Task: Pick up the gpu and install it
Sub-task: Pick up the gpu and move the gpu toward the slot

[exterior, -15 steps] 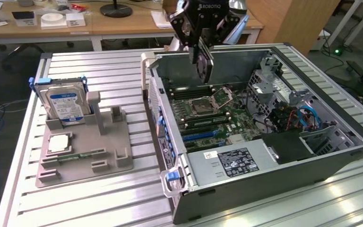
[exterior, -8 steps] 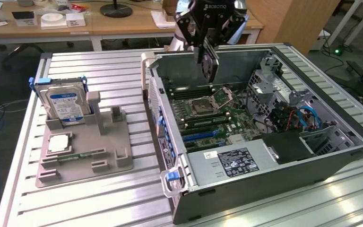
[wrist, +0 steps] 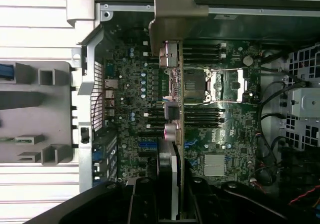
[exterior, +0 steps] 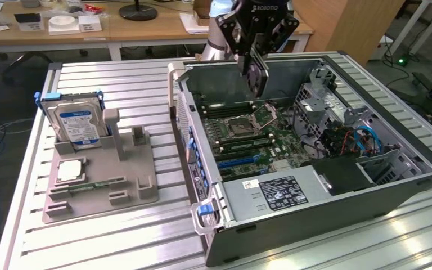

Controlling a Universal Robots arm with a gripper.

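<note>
So from the exterior view you get the whole setup: a slatted aluminium desk (exterior: 111, 236) with a grey plastic parts stand (exterior: 126, 185) holding a silver hard drive with a blue-white label (exterior: 77, 125), and next to it a big dark open computer case (exterior: 314, 225) lying on its side. The thin dark gpu card (exterior: 258, 79) is up in the air over the back part of the case, above the green motherboard (exterior: 250, 140), not touching it. The black tool (exterior: 252, 56) is pinched on the card's top edge, so it's definitely carrying it. Here the card hangs on edge, its visible length running up-down with a slight tilt. The wrist view gives you what that angle doesn't: the card edge-on as a thin strip between the two black fingers (wrist: 142, 204), running out to its pale metal bracket (wrist: 175, 14), with the CPU socket (wrist: 200, 84) just beside it underneath. The arm comes in from above, tool pointing pretty much straight down into the case.
</note>
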